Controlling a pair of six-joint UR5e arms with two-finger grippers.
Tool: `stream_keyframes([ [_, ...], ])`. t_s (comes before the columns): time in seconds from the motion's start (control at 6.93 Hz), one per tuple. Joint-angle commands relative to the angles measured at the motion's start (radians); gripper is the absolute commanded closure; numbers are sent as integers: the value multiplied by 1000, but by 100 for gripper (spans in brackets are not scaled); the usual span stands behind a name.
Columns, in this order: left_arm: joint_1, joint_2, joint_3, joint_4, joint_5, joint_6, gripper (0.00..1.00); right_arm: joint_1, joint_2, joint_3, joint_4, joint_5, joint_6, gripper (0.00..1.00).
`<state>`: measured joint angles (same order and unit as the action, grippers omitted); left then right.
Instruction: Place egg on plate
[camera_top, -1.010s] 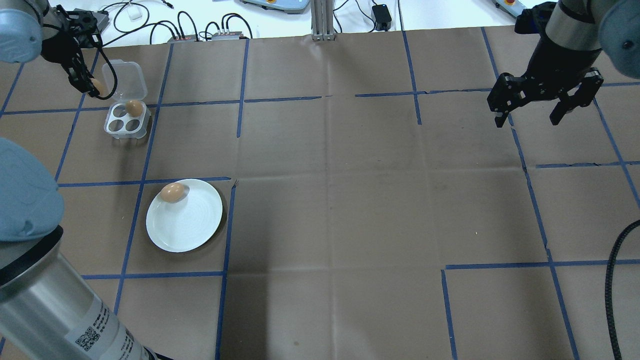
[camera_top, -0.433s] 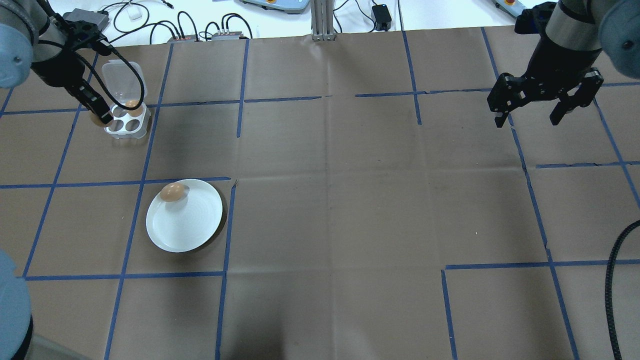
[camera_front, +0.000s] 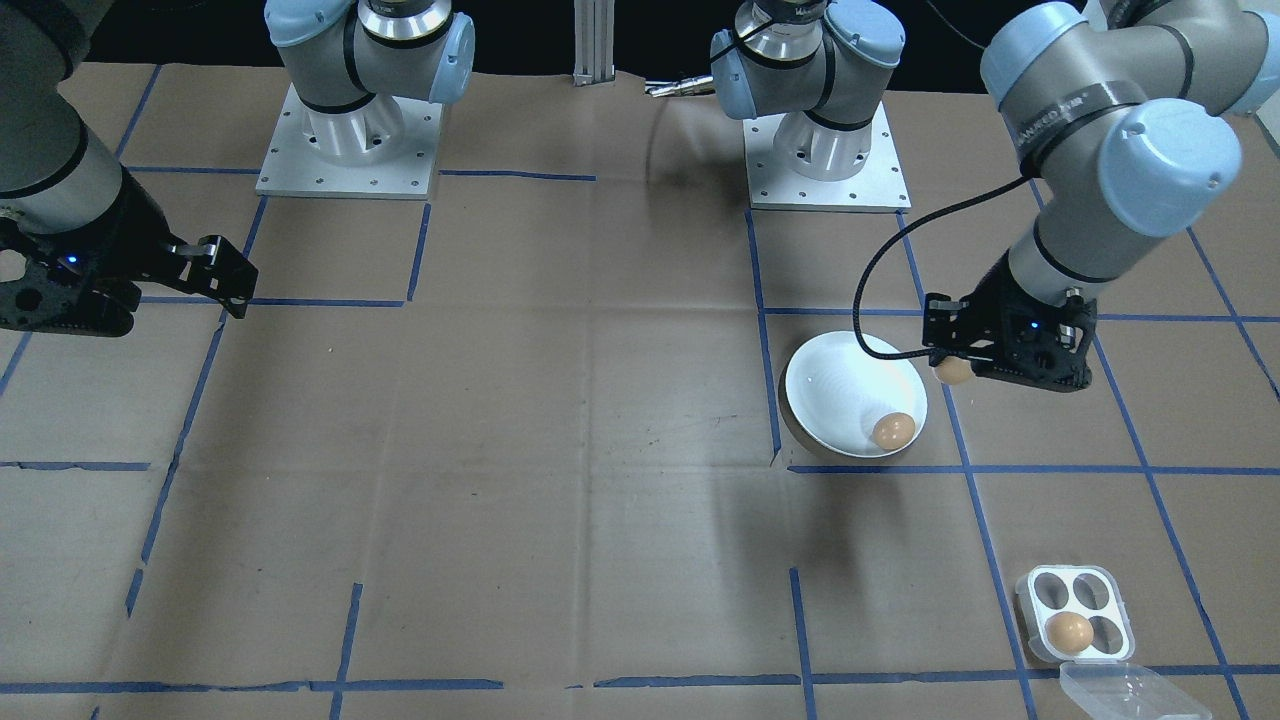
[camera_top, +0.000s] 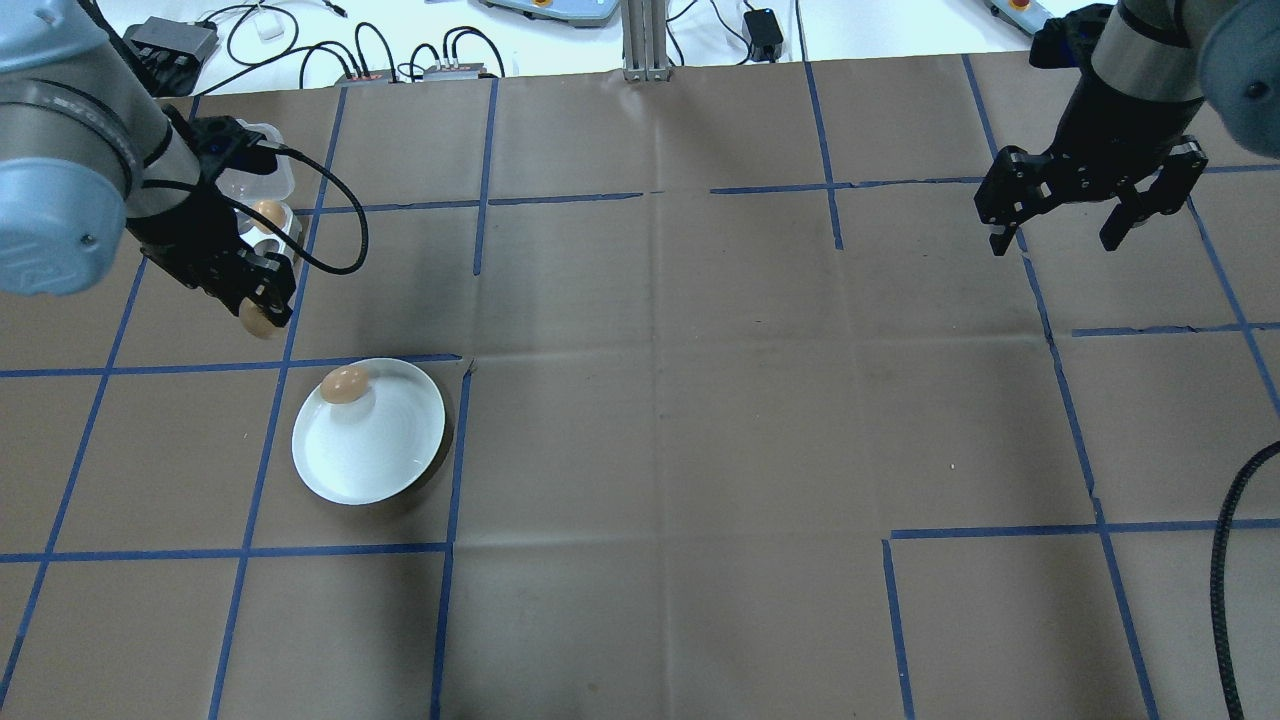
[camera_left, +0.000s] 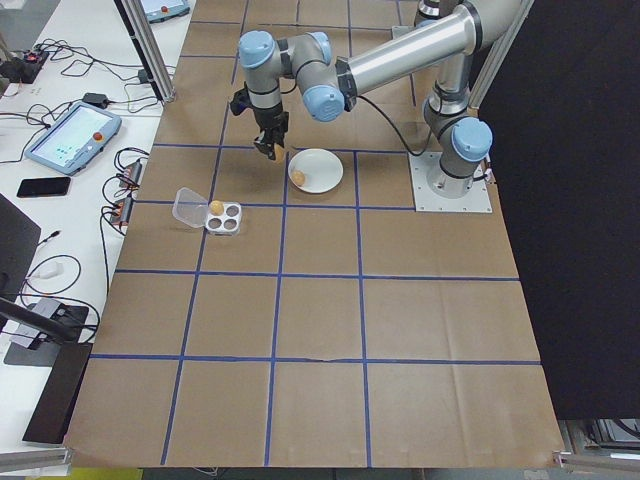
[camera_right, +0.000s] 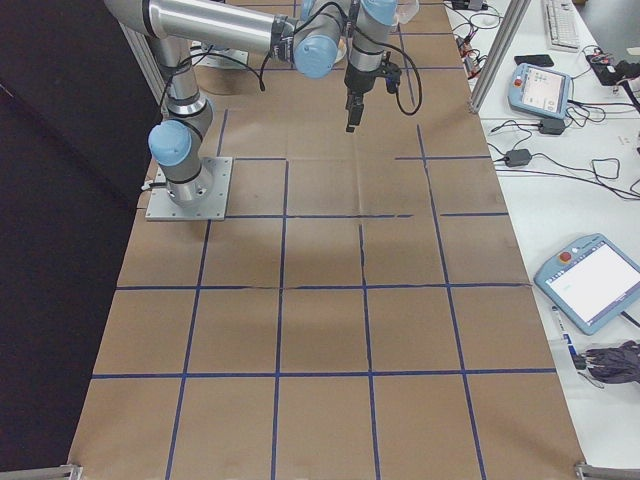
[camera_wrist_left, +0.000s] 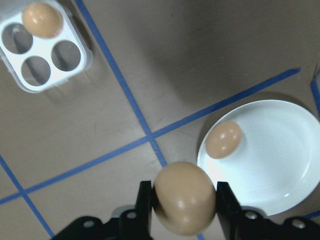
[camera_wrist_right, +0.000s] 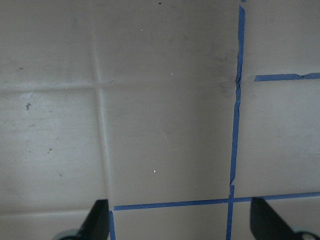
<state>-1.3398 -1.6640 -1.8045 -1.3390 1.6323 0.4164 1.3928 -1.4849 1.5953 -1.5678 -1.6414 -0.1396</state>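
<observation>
Egg, smooth brown and oval (camera_wrist_left: 184, 204), is pinched between the two black fingers (camera_wrist_left: 143, 206) of the left hand (camera_top: 262, 312), held up in the air, not touching anything. From the left wrist camera the fingers press on both of its sides and it fills the gap between them.

Right beside it, a bit lower in the overhead view, is the small round glossy white plate (camera_top: 385, 465). The held egg hangs just outside the plate's rim, over the brown paper cover and a strip of blue tape (camera_wrist_left: 125, 92), so it's not above the plate itself. A second brown egg (camera_top: 345, 384) already lies on the plate, near the rim on the side closest to the hand.

On the far side of the hand is the clear plastic four-cup egg tray (camera_front: 1076, 613) with its lid flipped open, sitting on the table (camera_top: 660, 420). One more brown egg (camera_front: 1069, 632) sits in one cup; the other three cups look empty. A black cable (camera_top: 340, 235) loops off the left wrist.

Nothing sits between the held egg and the plate.

The right hand (camera_top: 1062, 238) is well apart, over at the other end of the table, fingers spread and gripping nothing, hovering over bare paper.
</observation>
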Motion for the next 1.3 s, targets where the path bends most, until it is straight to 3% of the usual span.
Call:
stream_keyframes([
  [0.0, -32, 14, -105, 44, -54, -241, 78, 0, 0, 0, 0, 0, 0, 0],
  [0.14, -30, 1, -163, 138, -60, -292, 77, 0, 0, 0, 0, 0, 0, 0],
  [0.43, -32, -60, -318, 446, -60, -338, 77, 0, 0, 0, 0, 0, 0, 0],
  [0.58, -32, -84, -347, 505, -60, -343, 75, 0, 0, 0, -1, 0, 0, 0],
  [0.72, -36, -88, -346, 508, -62, -344, 66, 0, 0, 0, 0, 0, 0, 0],
  [0.87, -36, -88, -346, 508, -62, -343, 24, 0, 0, 0, 0, 0, 0, 0],
  [1.01, -35, -83, -342, 508, -62, -341, 0, 0, 0, 0, 0, 0, 0, 0],
  [1.15, -35, -67, -317, 498, -58, -340, 0, 0, 0, 0, 0, 0, 0, 0],
])
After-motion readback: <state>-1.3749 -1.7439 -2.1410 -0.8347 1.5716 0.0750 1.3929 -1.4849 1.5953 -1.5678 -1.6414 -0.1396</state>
